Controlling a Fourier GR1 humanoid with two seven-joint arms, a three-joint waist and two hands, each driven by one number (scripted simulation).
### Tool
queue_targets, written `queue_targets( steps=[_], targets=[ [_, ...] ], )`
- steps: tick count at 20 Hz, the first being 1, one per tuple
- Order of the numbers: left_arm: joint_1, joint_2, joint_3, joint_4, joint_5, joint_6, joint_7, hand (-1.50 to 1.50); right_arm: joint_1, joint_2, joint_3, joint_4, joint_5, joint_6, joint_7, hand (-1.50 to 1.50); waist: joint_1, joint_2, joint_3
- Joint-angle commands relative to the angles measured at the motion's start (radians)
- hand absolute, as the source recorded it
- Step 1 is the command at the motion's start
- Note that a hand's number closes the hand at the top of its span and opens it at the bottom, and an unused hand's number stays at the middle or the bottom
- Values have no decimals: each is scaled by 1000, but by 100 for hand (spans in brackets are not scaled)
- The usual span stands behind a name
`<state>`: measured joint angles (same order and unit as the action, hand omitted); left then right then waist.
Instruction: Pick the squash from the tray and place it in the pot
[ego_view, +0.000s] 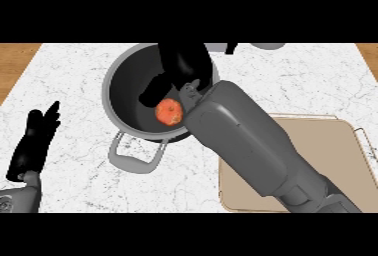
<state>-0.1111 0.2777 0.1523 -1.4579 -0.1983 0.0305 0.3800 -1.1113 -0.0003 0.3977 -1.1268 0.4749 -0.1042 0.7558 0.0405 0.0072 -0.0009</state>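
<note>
Head view: squash (170, 112) lies inside the pot (118, 80) at upper centre, just below-left of the right hand (173, 70), whose fingers hang relaxed, holding nothing; left hand (33, 142) rests open at far left, tray (332, 145) lower right.

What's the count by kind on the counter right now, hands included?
Pot: 1
Squash, orange, inside the pot: 1
Tray, tan: 1
Hands: 2, left hand at the view's left, right hand over the pot
Total: 5
</note>
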Motion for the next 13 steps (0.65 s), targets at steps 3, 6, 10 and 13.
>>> queue_targets(
  steps=[3,6,10,13],
  targets=[
    [-29,-29,-28,26,-48,43,5,0,98,0,2,10,-114,-290,-161,-150,-12,2,1],
    [9,10,2,-25,3,-16,17,0,61,0,-46,19,-149,-429,-168,-150,3,-2,1],
    [7,-28,1,44,-20,29,-27,0,89,-16,-173,25,-166,-435,-263,-150,-31,-3,1],
    [-34,-29,-2,21,-22,32,32,0,154,-50,-193,-75,-152,-462,-261,-150,-44,-8,1]
  ],
)
